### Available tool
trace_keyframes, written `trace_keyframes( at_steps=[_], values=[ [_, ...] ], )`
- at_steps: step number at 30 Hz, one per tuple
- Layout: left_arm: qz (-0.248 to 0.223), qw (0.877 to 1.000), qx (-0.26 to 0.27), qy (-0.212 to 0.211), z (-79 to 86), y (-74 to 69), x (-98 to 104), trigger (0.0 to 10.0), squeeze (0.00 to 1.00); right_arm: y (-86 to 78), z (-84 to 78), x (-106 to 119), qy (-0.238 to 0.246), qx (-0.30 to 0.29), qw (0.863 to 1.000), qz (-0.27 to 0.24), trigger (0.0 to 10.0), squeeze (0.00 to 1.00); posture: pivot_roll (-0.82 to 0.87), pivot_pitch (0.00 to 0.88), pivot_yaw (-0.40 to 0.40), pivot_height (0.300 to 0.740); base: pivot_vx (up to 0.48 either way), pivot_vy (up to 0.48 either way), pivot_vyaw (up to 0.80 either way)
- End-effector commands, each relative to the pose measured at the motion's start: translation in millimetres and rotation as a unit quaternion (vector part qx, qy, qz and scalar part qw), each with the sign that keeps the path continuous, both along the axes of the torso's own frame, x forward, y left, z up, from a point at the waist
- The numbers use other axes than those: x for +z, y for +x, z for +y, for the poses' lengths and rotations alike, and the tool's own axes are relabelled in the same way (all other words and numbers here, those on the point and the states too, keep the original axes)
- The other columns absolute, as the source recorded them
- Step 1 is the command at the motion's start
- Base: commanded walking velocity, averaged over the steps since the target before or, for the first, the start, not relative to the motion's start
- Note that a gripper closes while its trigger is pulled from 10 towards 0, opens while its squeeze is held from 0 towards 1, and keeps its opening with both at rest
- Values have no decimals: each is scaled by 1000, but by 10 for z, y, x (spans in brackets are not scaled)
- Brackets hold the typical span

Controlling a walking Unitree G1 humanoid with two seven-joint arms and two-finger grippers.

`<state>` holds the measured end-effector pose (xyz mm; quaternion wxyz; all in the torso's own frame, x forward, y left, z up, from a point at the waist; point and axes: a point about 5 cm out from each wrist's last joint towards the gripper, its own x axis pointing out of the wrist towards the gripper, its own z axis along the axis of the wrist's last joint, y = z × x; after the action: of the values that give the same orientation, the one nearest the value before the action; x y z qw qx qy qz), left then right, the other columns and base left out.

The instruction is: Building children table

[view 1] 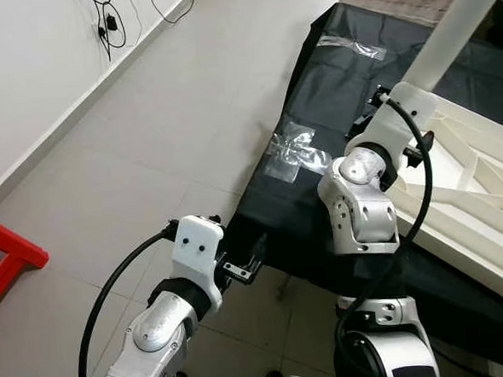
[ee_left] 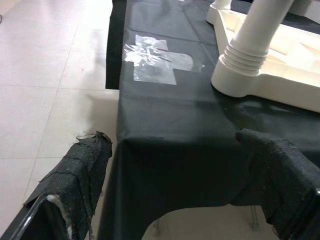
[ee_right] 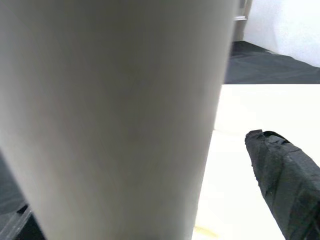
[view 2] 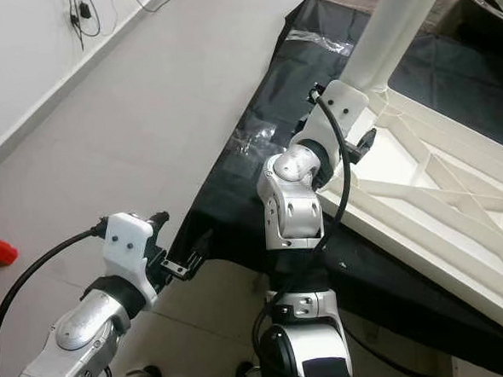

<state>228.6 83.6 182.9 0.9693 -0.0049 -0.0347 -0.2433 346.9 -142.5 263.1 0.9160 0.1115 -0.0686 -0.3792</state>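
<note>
Leg-fitting step: cream cylindrical plastic leg is gripped by right gripper (left gripper idle, fingers apart); seating into upturned cream ribbed tabletop likely needed next.

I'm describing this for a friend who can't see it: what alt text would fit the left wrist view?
An upside-down cream plastic table top lies on a black sheet, with one white table leg standing up from its corner socket. In the foreground the left pincer is open, its two black padded fingers apart near the sheet's edge. Clear tape is stuck to the sheet beside pale floor tiles.
</note>
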Motion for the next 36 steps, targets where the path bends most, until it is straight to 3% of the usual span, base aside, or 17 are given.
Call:
trace_keyframes(
  at_steps=[1,7,8,22,36],
  values=[
    [12,1000,-11,-1,-32,-29,-60,10000,0,-38,70,-227,29,2,999,33,10000,1000,99,210,-124,740,0,0,0],
    [14,1000,-11,0,-31,-34,-71,10000,0,-38,82,-212,22,12,999,28,10000,1000,99,210,-124,740,0,0,0],
    [14,1000,-11,0,-31,-31,-73,10000,0,-36,88,-206,21,16,999,25,10000,0,97,206,-123,740,0,0,0],
    [11,1000,-9,-2,-38,14,-80,10000,0,-85,180,-236,75,129,989,-3,10000,0,94,199,-114,740,0,0,0],
    [9,1000,-8,-3,-38,59,-111,10000,0,-210,142,-306,32,216,976,8,10000,0,86,165,-110,740,0,0,0]
  ],
)
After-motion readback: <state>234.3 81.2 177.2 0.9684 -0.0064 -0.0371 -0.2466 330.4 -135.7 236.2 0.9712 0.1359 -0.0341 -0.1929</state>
